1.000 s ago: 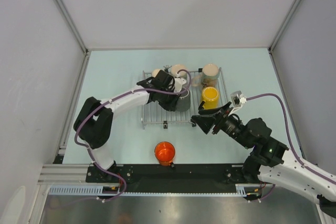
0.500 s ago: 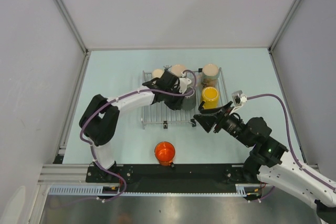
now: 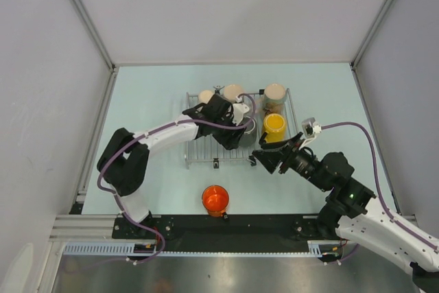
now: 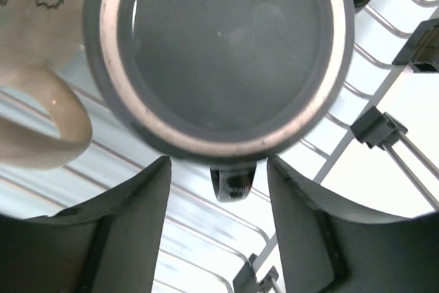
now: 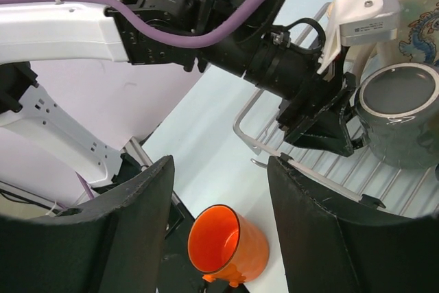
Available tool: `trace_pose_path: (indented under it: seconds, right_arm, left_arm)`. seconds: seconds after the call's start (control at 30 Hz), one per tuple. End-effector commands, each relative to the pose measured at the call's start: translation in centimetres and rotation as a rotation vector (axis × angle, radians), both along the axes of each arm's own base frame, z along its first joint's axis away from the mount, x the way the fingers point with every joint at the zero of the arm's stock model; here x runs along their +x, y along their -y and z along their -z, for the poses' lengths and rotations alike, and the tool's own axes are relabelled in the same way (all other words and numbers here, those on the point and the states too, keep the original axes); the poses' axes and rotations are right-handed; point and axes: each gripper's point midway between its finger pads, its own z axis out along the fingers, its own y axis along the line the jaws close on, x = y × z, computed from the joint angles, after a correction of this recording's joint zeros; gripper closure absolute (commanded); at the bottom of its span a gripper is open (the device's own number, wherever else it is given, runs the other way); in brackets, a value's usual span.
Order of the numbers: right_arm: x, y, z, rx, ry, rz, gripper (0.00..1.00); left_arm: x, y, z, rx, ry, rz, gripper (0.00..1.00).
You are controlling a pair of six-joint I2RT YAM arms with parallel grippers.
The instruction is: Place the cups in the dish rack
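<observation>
The dish rack point(image 3: 202, 149) holds two cream cups point(image 3: 233, 92) at its back, a beige cup point(image 3: 275, 94), a yellow cup point(image 3: 274, 127) and a dark grey cup point(image 3: 243, 135). My left gripper point(image 3: 230, 132) is open right beside the grey cup. In the left wrist view that cup point(image 4: 219, 53) stands upside down on the bars, and its handle point(image 4: 233, 182) sits between my open fingers point(image 4: 137, 224) without touching them. The orange cup point(image 3: 215, 199) lies on the table near the front edge. My right gripper point(image 3: 267, 159) hovers open and empty, and its view frames the orange cup point(image 5: 226, 245).
A cream cup point(image 4: 34, 66) with a blue pattern stands close on the left of the grey one. The rack's near rail and black clips point(image 5: 302, 169) lie between my two grippers. White walls and metal posts enclose the table.
My left gripper has opened and let go of the dark grey cup's handle, leaving the cup standing on the rack. The right arm has barely moved.
</observation>
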Motion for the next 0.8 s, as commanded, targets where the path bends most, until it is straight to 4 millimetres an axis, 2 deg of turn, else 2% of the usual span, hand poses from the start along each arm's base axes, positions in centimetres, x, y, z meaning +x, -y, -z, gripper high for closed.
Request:
trace_pose_path:
  seconds: [0.0,0.03,0.1,0.13,0.17,0.2,0.27,0.3,0.33,0.37,0.4,0.47,0.5,0.53,0.57,0.6,0.67,0.7,0.77]
  right_arm:
    - [0.3,-0.3,-0.2,-0.005,0.01,-0.007,0.37]
    - [0.4,-0.4,-0.4,-0.013,0.008,-0.004,0.37]
    - [0.9,-0.8,0.8,-0.061,-0.03,0.002,0.37]
    - [1.1,-1.0,0.8,-0.071,-0.034,0.0,0.37]
    - [1.0,-1.2,1.2,-0.097,-0.056,-0.008,0.37]
    - [1.2,-1.7,2.5,-0.142,-0.091,-0.018,0.37]
    - [0.6,-2.7,3.3,-0.195,-0.1,-0.061,0.37]
    - [0.6,-3.5,4.8,-0.251,-0.127,-0.077,0.38]
    - [-0.7,-4.6,5.4,-0.291,-0.128,-0.129,0.39]
    - [-1.0,-5.1,5.3,-0.348,-0.112,-0.141,0.4]
    - [-1.4,-6.1,6.9,-0.423,-0.126,-0.158,0.41]
    - [-3.6,-7.5,8.1,-0.542,-0.104,-0.214,0.41]
    - [-4.0,-8.3,7.2,-0.553,-0.084,-0.226,0.39]
    - [-4.3,-9.1,8.6,-0.616,-0.094,-0.231,0.39]
    - [-6.0,-9.6,9.0,-0.654,-0.084,-0.278,0.39]
    - [-6.5,-10.4,8.6,-0.663,-0.073,-0.294,0.39]
    - [-8.4,-11.4,9.9,-0.722,-0.07,-0.337,0.39]
    - [-9.0,-12.0,9.7,-0.722,-0.067,-0.351,0.39]
    - [-10.2,-12.9,10.8,-0.759,-0.074,-0.376,0.39]
  left_arm:
    - [-0.1,-0.4,-4.1,-0.037,0.095,0.021,0.34]
    - [-0.2,-0.6,-5.8,-0.059,0.13,0.021,0.33]
    - [-0.5,-1.0,-8.0,-0.083,0.173,0.021,0.28]
    - [-0.7,-1.3,-9.0,-0.094,0.197,0.024,0.27]
    - [-1.2,-1.9,-11.3,-0.128,0.246,0.02,0.25]
    - [-1.5,-2.3,-12.1,-0.135,0.266,0.019,0.24]
    - [-2.4,-3.6,-14.5,-0.159,0.332,0.013,0.23]
    - [-2.8,-4.3,-15.3,-0.162,0.353,0.006,0.23]
    - [-3.1,-4.9,-15.8,-0.164,0.378,0.006,0.23]
    - [-3.6,-5.6,-15.4,-0.152,0.385,0.008,0.23]
    - [-4.3,-6.7,-17.0,-0.17,0.436,-0.007,0.23]
    - [-5.2,-7.9,-16.9,-0.164,0.458,-0.004,0.22]
    - [-5.9,-8.7,-17.7,-0.174,0.48,-0.014,0.22]
    - [-6.2,-9.2,-17.9,-0.179,0.496,-0.019,0.22]
    - [-6.5,-9.8,-16.9,-0.165,0.491,-0.024,0.22]
    - [-6.7,-10.4,-17.4,-0.175,0.524,-0.039,0.22]
    - [-7.0,-11.1,-16.0,-0.149,0.515,-0.047,0.22]
    - [-6.8,-11.7,-15.6,-0.129,0.523,-0.065,0.22]
    - [-6.9,-12.5,-15.0,-0.122,0.53,-0.084,0.22]
